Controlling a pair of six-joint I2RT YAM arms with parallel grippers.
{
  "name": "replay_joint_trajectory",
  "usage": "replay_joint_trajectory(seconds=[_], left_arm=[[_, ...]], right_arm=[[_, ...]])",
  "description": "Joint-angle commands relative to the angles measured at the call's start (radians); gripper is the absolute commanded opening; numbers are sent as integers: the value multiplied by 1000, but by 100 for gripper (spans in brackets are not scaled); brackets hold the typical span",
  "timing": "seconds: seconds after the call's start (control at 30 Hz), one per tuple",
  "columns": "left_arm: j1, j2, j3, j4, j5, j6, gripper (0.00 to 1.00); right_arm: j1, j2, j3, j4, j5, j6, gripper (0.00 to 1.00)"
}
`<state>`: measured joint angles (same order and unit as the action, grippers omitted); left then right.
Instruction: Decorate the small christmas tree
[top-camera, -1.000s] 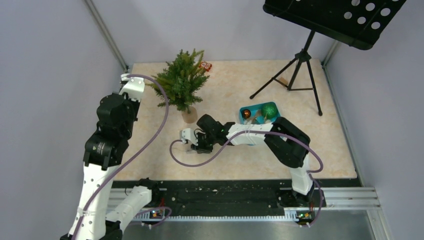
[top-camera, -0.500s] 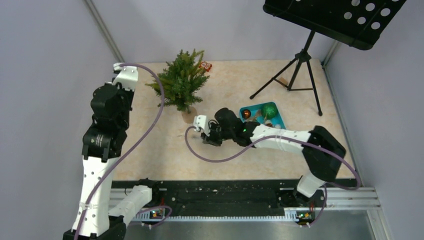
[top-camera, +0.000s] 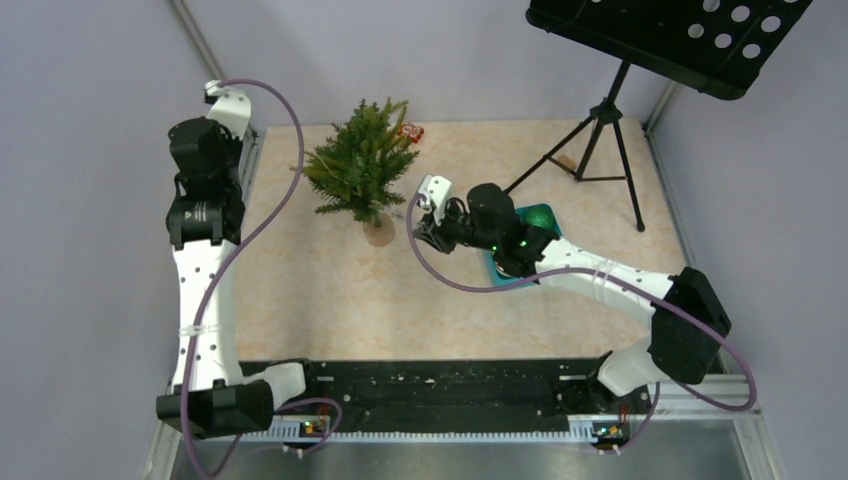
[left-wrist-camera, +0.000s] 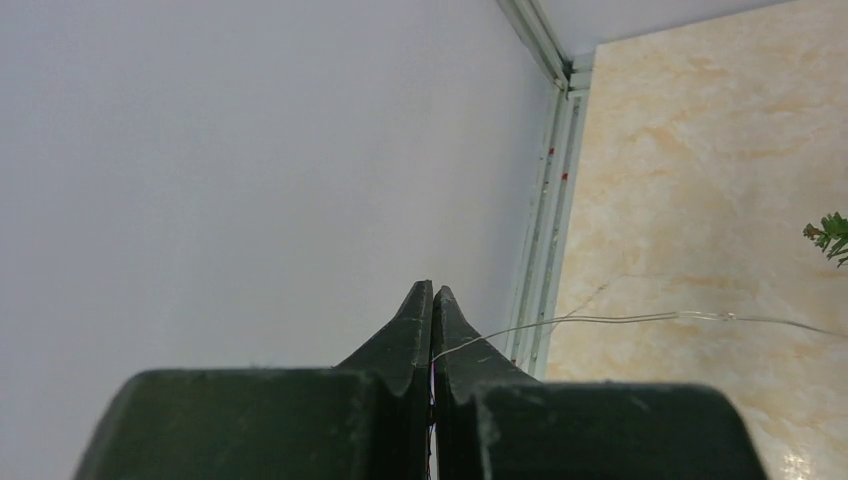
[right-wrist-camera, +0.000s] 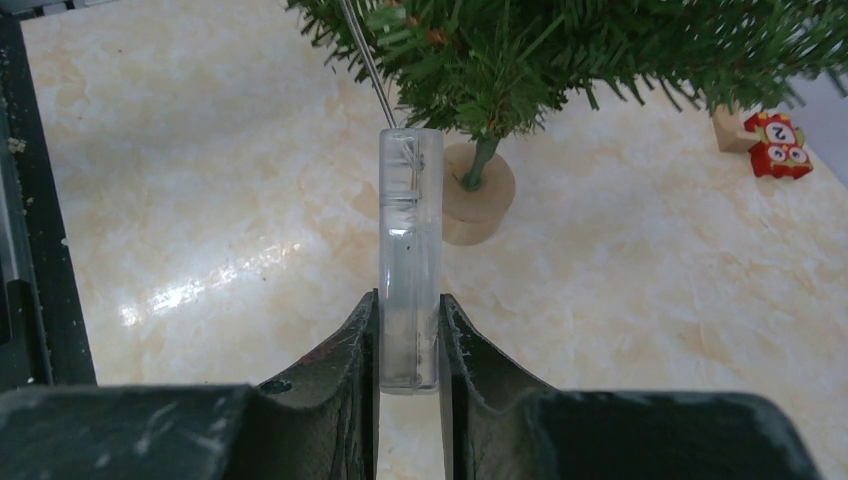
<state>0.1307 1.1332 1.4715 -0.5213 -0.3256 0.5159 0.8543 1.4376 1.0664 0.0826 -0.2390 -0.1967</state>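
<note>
The small christmas tree (top-camera: 362, 165) stands on its brown base (top-camera: 378, 232) at the back left of the table; it also shows in the right wrist view (right-wrist-camera: 560, 50). My right gripper (right-wrist-camera: 410, 335) is shut on a clear plastic battery case (right-wrist-camera: 410, 260) of a light string, just right of the tree's base (right-wrist-camera: 478, 205). My left gripper (left-wrist-camera: 433, 295) is raised high by the left wall and is shut on the thin wire (left-wrist-camera: 600, 322), which runs right toward the tree. In the top view the left gripper (top-camera: 192, 222) hangs left of the tree.
A teal tray (top-camera: 545, 214) with a green glitter ball sits under my right arm. A black tripod music stand (top-camera: 600, 130) stands at the back right. A small red ornament (top-camera: 411, 132) lies behind the tree, also in the right wrist view (right-wrist-camera: 775, 143).
My left arm has risen and swung back toward the left wall, drawing the wire out. My right arm has reached forward and right, carrying the clear case up beside the tree's base.
</note>
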Motion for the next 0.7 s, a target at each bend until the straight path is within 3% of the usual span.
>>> replay_joint_trajectory(seconds=[0.0,0.27,0.67], left_arm=[[25,46,4,107,62,17,0],[136,79,-111,189,115,-10,0],[176,77,-239,217,65,-42,0]], right_arm=[[-3,45,34,29,48,29,0],[-2,77,-8,61,96,46,0],[-3,130,-16,54,51,30,0]])
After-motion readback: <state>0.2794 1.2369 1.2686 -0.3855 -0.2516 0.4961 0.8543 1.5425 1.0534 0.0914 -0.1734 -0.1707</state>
